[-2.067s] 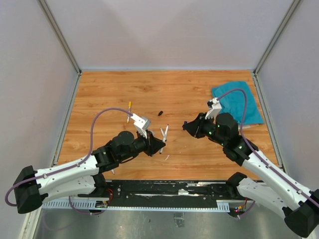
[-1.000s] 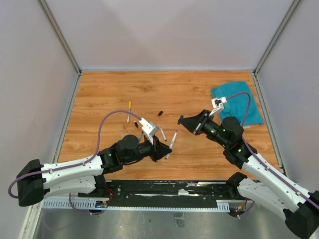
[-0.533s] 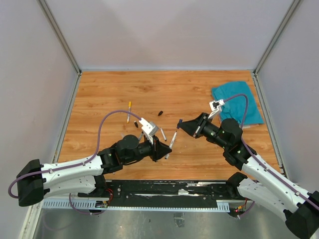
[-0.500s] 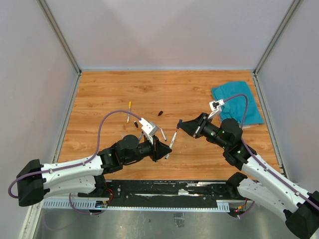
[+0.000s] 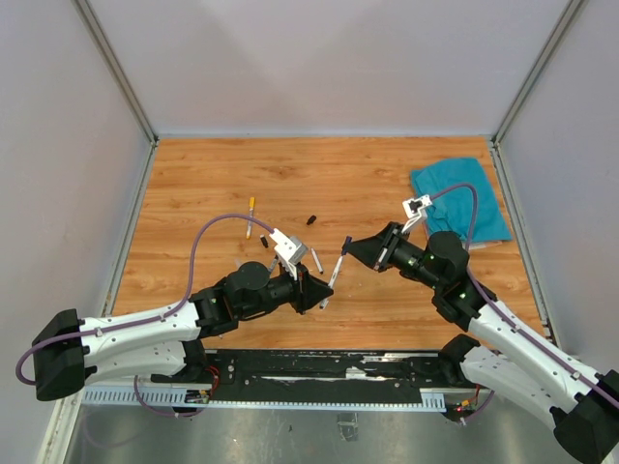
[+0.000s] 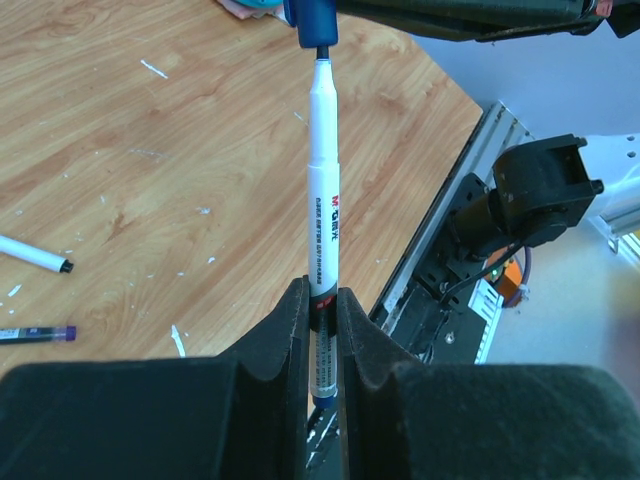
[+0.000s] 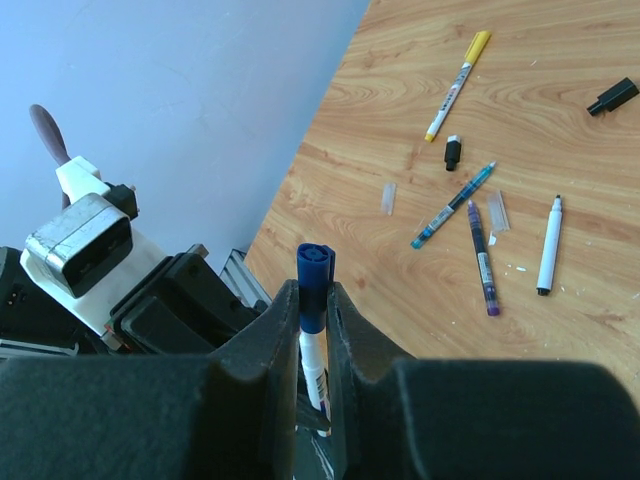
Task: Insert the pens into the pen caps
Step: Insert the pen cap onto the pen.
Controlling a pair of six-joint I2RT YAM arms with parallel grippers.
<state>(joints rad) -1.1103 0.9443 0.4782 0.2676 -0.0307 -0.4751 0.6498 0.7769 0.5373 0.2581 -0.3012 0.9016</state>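
Observation:
My left gripper is shut on the lower barrel of a white pen with a blue end, held off the table and pointing up-right in the top view. My right gripper is shut on a blue pen cap. In the left wrist view the pen's dark tip sits right at the mouth of this cap. Both grippers meet over the table's middle.
On the wood lie a yellow-ended pen, a teal pen, a purple pen, a white pen and two black caps. A teal cloth lies at the back right.
My right gripper has crept down-left with the blue cap until it meets the pen's tip. The left gripper has held the pen still over the last second.

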